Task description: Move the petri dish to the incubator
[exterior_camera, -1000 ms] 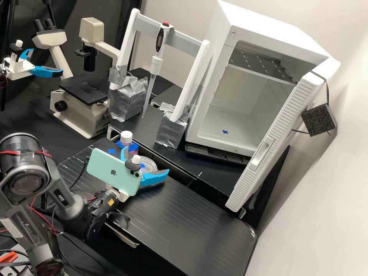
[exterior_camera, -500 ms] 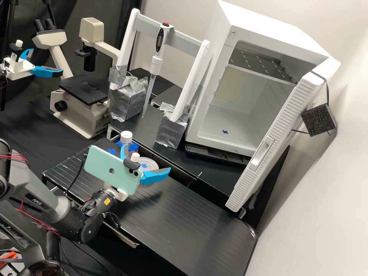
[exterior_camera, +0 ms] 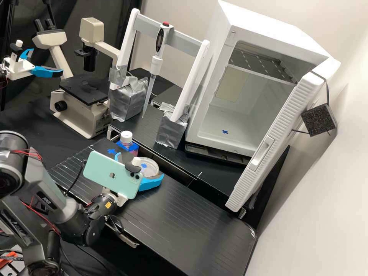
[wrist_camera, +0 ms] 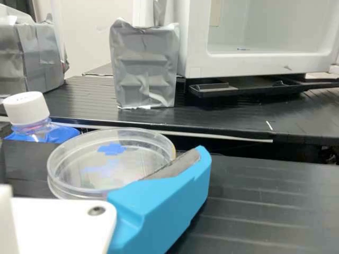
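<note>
While my gripper (exterior_camera: 140, 165) stands wide about the clear petri dish (wrist_camera: 100, 164) on the black bench (exterior_camera: 184, 214), I should centre it low, then squeeze evenly and gently.

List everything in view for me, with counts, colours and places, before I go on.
petri dish: 1, clear, on near worktop
bottle: 1, white-capped, beside dish
incubator: 1, white, door open, right rear
pipette: 1, white with red top, in stand
stand: 1, white and grey, left of incubator
taped blocks: 2, silver, at stand's feet
microscope: 1, cream and black, left rear
blue marks: 3, worktop, incubator floor, dish
worktops: 2, black, near and rear
black block: 1, behind incubator door
phone: 1, mint green, on wrist
second gripper: 1, white and blue, left edge
arm: 1, dark grey, lower left
gripper: 1, white, blue fingers, at dish
</note>
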Action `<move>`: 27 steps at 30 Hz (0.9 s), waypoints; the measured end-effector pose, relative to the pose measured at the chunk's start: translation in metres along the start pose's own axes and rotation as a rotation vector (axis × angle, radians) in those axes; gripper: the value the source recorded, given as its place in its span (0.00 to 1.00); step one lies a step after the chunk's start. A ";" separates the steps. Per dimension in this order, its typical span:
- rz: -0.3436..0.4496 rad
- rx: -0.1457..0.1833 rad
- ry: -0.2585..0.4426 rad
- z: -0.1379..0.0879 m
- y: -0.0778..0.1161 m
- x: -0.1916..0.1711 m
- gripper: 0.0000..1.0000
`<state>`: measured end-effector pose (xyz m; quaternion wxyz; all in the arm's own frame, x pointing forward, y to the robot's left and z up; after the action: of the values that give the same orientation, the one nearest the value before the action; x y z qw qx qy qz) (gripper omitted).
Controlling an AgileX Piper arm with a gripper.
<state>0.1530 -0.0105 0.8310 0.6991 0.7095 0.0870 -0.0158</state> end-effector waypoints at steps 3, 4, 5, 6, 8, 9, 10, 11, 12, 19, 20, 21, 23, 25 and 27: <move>-0.001 0.005 0.003 0.001 0.000 0.001 1.00; -0.002 0.008 0.003 0.002 -0.001 0.001 1.00; -0.002 0.011 0.001 0.002 -0.001 0.001 1.00; -0.003 0.014 0.001 0.002 -0.001 0.001 1.00; 0.000 0.011 0.004 0.002 -0.001 0.002 1.00; 0.002 0.013 0.008 0.002 -0.001 0.002 1.00; 0.003 0.014 0.009 0.002 -0.001 0.003 1.00; 0.003 0.006 0.009 0.001 -0.001 0.003 1.00; 0.000 0.003 0.010 0.001 -0.002 0.003 1.00; 0.012 -0.005 0.011 0.001 -0.002 0.005 1.00; 0.015 -0.006 0.011 0.001 -0.001 0.006 1.00; 0.018 -0.009 0.008 0.001 -0.001 0.006 1.00; 0.017 -0.029 0.007 0.001 -0.002 0.006 1.00; 0.020 -0.044 0.004 0.001 -0.002 0.007 1.00; 0.023 -0.055 0.001 0.002 -0.002 0.007 1.00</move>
<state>0.1602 -0.0114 0.8280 0.7186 0.6909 0.0795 -0.0050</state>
